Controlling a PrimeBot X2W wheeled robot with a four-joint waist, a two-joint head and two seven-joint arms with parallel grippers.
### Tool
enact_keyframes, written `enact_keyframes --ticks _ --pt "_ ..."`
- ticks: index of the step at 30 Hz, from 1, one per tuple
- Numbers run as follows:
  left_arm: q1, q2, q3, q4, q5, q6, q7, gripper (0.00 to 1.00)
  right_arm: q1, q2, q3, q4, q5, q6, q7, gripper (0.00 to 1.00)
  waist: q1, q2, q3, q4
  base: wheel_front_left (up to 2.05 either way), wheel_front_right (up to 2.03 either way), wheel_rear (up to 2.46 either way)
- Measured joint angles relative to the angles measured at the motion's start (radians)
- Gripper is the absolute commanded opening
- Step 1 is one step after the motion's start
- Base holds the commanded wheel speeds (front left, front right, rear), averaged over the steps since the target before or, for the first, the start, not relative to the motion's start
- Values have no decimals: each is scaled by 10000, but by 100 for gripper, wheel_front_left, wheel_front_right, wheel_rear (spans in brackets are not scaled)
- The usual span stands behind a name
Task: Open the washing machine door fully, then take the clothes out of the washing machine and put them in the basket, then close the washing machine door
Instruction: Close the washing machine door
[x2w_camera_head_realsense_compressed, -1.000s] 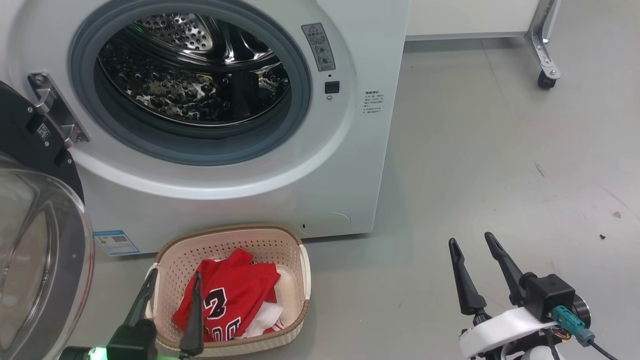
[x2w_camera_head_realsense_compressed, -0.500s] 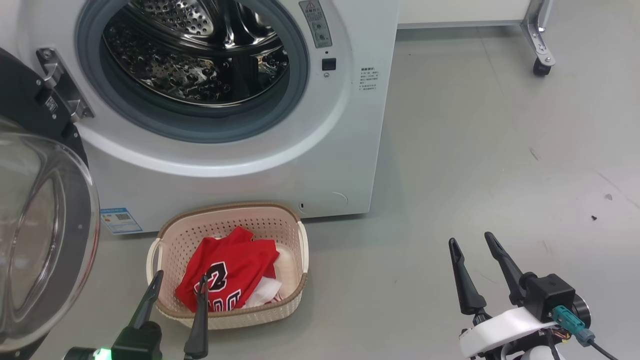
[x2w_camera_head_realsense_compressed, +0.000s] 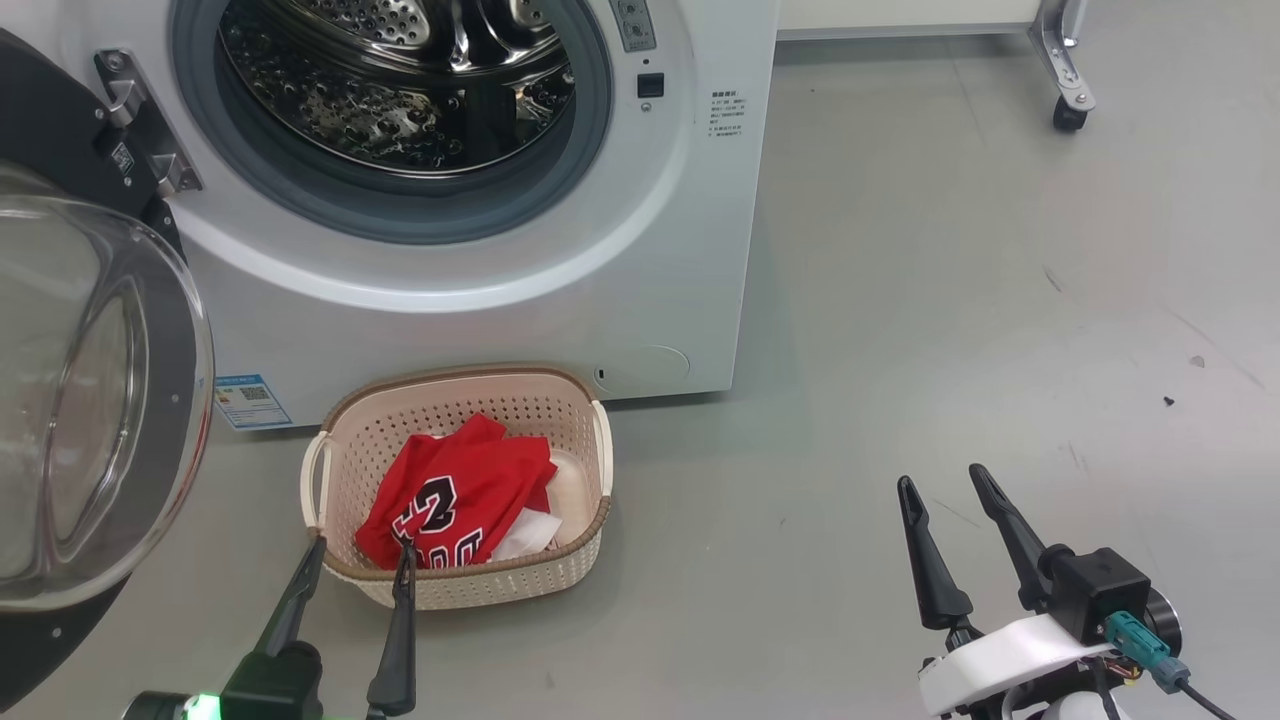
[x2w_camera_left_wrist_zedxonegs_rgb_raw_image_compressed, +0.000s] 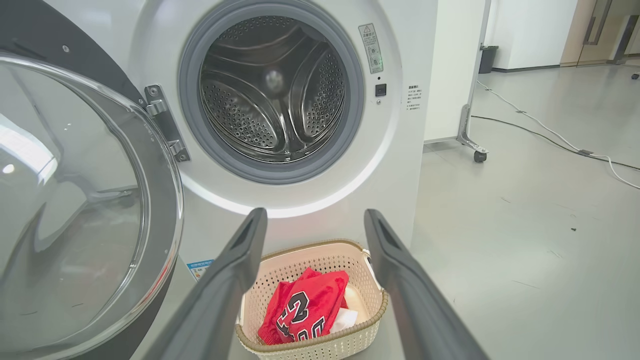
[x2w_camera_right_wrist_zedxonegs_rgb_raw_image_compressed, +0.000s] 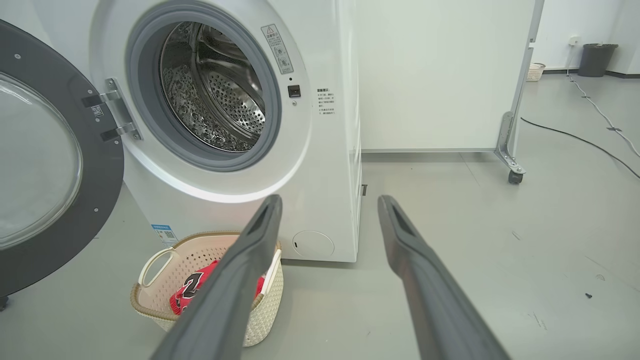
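Basket (x2w_camera_head_realsense_compressed: 480, 592) lies lengthwise along the washing machine (x2w_camera_head_realsense_compressed: 500, 320), clothes (x2w_camera_head_realsense_compressed: 455, 490) inside; left claw (x2w_camera_head_realsense_compressed: 362, 543) and right claw (x2w_camera_head_realsense_compressed: 941, 476) spread empty.

Drum mouth (x2w_camera_head_realsense_compressed: 400, 100) clear, door (x2w_camera_head_realsense_compressed: 80, 400) standing open left, basket (x2w_camera_head_realsense_compressed: 455, 375) below

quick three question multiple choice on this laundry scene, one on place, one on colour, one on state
1. Where do the clothes lie? A in the drum B in the basket C on the floor
2. What colour is the basket's rim? A brown B blue C black
3. The washing machine door is: A shut B open C removed
Answers: B, the clothes sit inside its cream walls; A, the woven band round the top is brown; B, it stands swung wide aside.
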Motion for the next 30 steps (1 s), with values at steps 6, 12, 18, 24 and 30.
enact_keyframes --ticks 6,12,18,24,30 --pt "6 2 2 -21 0 0 0 100 0 0 -15 4 0 0 0 100 0 0 -33 8 -53 53 0" --pt "18 4 -2 -25 0 -2 0 100 2 0 -50 8 0 2 0 100 0 0 -73 37 -27 27 0" --pt "34 12 2 -63 0 -2 2 100 4 2 -50 8 0 2 0 100 0 0 -100 69 -7 7 0" --pt "35 12 0 -90 0 -2 2 100 5 2 -54 8 0 2 0 100 0 0 -111 107 0 0 0" --pt "36 12 0 -98 -2 0 2 100 8 2 -82 8 0 2 0 100 1 0 -119 158 0 0 0"
